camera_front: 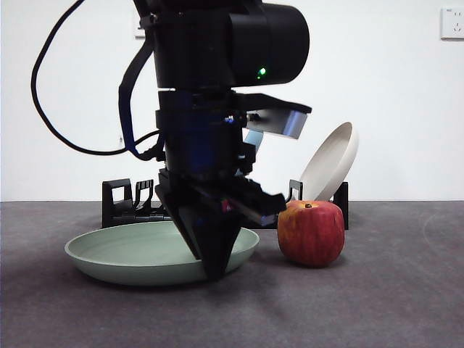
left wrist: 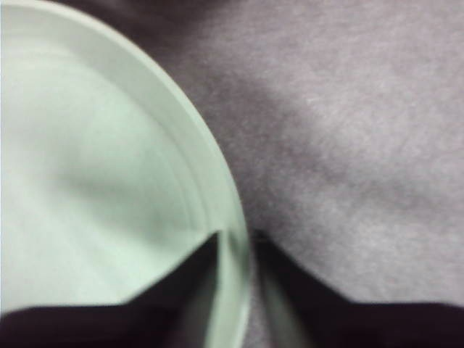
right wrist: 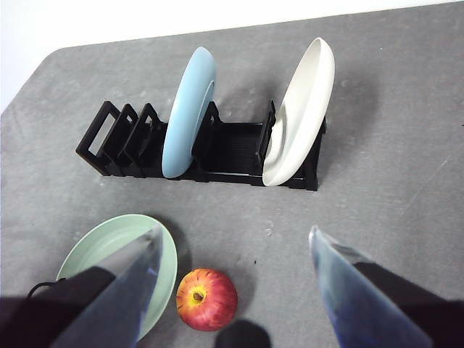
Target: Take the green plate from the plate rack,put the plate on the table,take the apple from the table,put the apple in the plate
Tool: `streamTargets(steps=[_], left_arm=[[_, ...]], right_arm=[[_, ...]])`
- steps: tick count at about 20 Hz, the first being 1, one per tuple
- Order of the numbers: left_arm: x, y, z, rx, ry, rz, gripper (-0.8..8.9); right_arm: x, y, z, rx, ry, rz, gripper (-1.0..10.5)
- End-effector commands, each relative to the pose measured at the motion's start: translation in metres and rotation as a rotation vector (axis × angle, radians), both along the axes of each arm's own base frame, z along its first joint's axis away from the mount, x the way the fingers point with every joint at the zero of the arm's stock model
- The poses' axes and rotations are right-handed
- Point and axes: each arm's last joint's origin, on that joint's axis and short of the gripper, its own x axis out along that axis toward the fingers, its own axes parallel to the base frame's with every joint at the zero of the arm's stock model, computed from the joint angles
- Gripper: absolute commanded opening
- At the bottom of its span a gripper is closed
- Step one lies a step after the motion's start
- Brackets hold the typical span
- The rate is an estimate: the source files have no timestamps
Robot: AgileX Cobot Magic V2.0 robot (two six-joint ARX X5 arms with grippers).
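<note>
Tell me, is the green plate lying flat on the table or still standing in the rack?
Flat on the table: the green plate lies before the plate rack, left gripper on its rim.

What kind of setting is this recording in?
Probably a lab tabletop staged as a kitchen: a bare grey table against a white wall, with only a plate rack, three plates and an apple.

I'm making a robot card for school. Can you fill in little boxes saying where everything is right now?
green plate: flat on the table, out of the rack
left gripper: jaws astride the plate's rim
right gripper: open, high above the table
apple: on the table beside the plate, untouched
plate rack: holds a light blue plate and a beige-white plate
</note>
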Motion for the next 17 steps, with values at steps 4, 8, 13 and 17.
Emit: streamTargets(steps=[4,8,13,17], left_arm=[[-0.006,0.01,0.038,-0.11,-0.08,0.092,2.83],[-0.035,0.054,0.136,-0.356,-0.323,0.163,2.83],[-0.098,0.155,0.235,-0.673,-0.702,0.318,2.83],[-0.152,0.232,0.265,-0.859,-0.918,0.458,2.82]], right_arm=[[0.0,0.004,0.001,0.001,-0.004,0.021,3.6],[0.011,0.019,-0.006,-0.029,0.016,0.1,5.8],[0.04,0.06,-0.036,-0.16,0.12,0.184,5.8],[0.068,0.109,-0.075,-0.287,0.204,0.258,5.8]])
